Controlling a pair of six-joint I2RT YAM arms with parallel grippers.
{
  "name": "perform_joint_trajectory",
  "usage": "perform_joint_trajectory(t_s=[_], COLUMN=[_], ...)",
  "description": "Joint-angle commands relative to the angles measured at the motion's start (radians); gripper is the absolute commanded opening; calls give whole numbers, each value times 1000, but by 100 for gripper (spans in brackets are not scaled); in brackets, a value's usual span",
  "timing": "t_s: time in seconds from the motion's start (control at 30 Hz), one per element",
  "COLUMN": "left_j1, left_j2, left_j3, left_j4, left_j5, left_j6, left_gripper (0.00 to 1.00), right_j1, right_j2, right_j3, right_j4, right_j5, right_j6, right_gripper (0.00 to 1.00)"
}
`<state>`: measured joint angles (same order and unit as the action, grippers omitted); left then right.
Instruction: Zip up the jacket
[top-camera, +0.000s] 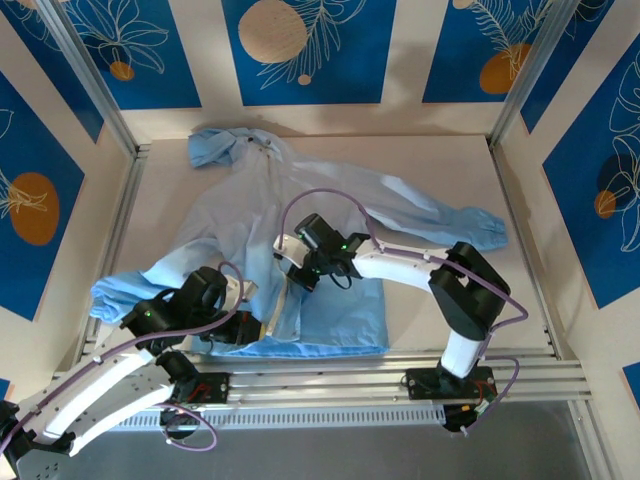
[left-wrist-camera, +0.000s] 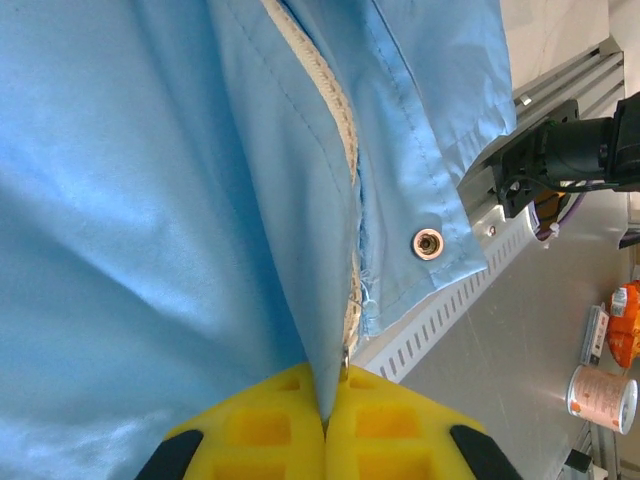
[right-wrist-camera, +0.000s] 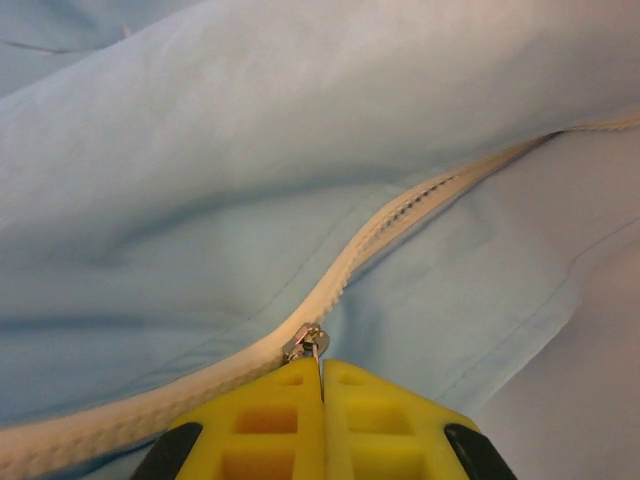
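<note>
I see the light-blue thin hooded jacket (top-camera: 250, 215) lying spread on the beige tabletop (top-camera: 440, 165), with the hood at the far side. My left hand (left-wrist-camera: 325, 405) is closed on its bottom hem, at the pale whitish zipper strip (left-wrist-camera: 335, 100). My right hand (right-wrist-camera: 322, 378) pinches the small metal zipper slider (right-wrist-camera: 305, 343), low on the front.
</note>
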<state>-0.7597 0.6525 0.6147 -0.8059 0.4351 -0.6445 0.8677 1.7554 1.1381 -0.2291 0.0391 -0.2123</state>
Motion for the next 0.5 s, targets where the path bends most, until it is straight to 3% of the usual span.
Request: perform_joint_trajectory(t_s=[0.0, 0.47], left_j1=[-20, -19], left_j2=[-26, -69], left_j3=[29, 2], left_j4=[-79, -88], left_j5=[79, 64], left_j6=[17, 9], left_gripper=[0, 0], right_j1=[-33, -91], right_j2=[38, 178], right_j3=[48, 236], right_j4=[-1, -37], right_j5=[87, 76], right_j6=[-16, -60], right_gripper=[0, 0])
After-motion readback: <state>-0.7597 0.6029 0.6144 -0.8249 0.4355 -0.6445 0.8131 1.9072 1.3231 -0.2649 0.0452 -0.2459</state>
